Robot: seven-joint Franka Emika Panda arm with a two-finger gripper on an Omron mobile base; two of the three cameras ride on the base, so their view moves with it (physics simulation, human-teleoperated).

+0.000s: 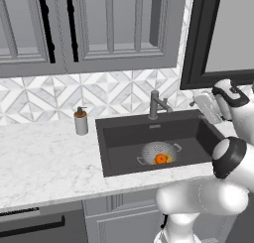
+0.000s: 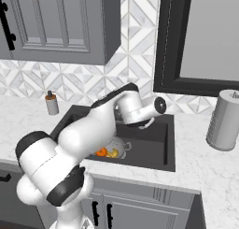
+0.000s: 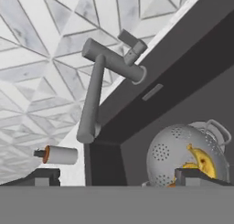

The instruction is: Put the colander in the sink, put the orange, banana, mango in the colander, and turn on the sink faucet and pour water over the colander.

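Grey perforated colander is sitting in the dark sink with the orange and banana lying inside it. Up behind the basin, the sink faucet is standing upright. With jaws spread wide and gripping nothing, the claw is hovering before the faucet.
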